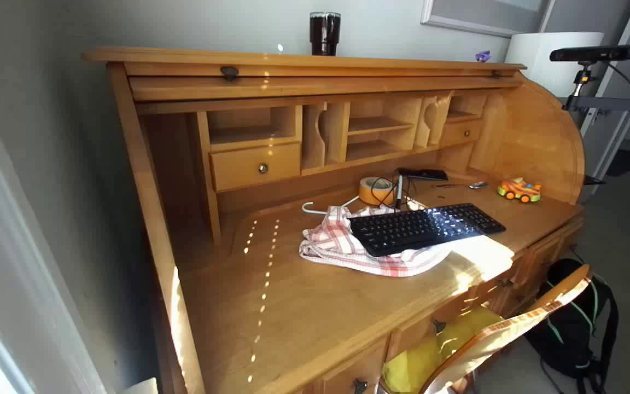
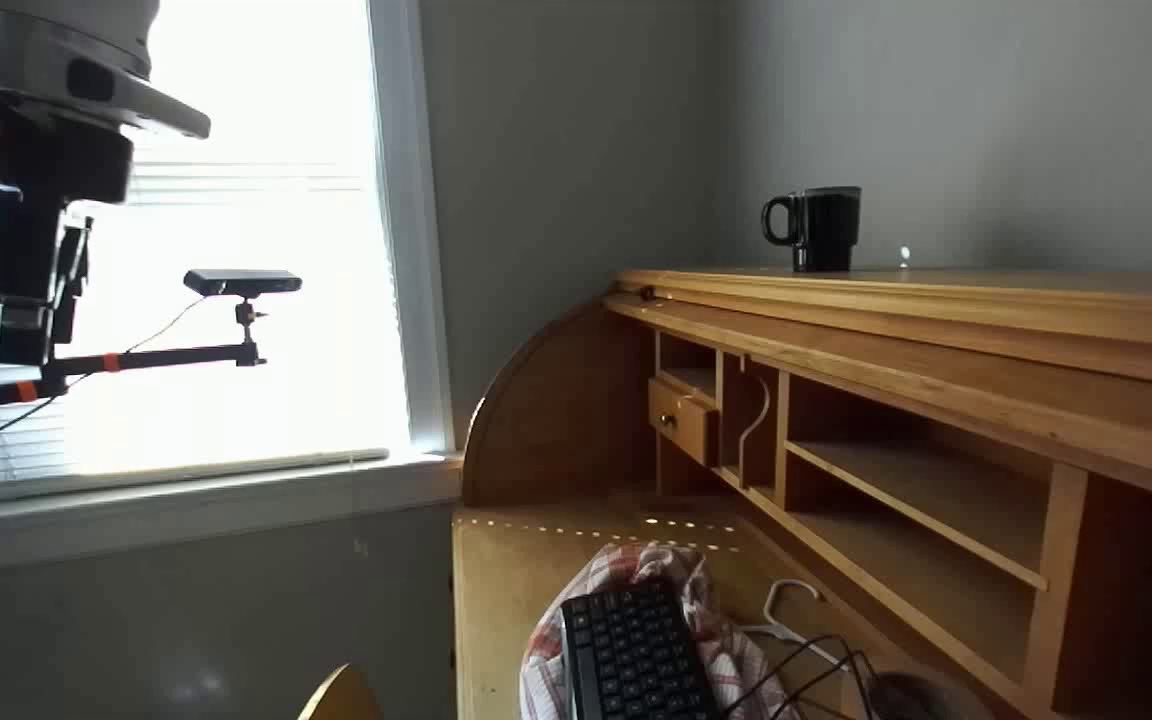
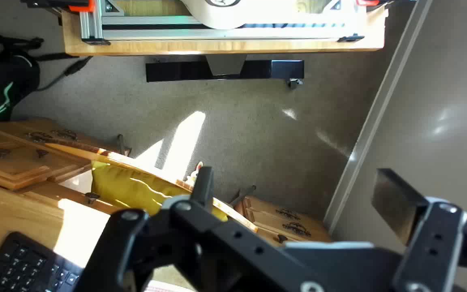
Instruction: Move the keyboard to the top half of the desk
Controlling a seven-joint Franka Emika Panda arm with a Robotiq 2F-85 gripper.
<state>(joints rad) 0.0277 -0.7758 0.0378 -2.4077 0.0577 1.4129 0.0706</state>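
Note:
The black keyboard lies on the work surface of the honey-brown roll-top desk, its near-left part resting on a red-and-white cloth. The keyboard also shows in an exterior view, cut off by the lower edge, and at the lower left of the wrist view. My gripper is open, fingers wide apart, with nothing between them. In an exterior view the gripper hangs in the air before the window, well away from the keyboard. The desk's flat top shelf is above the pigeonholes.
A black mug stands on the top shelf. Behind the keyboard lie a tape roll, a white hanger, cables and a spoon. A toy car sits farther right. A chair stands at the desk's front.

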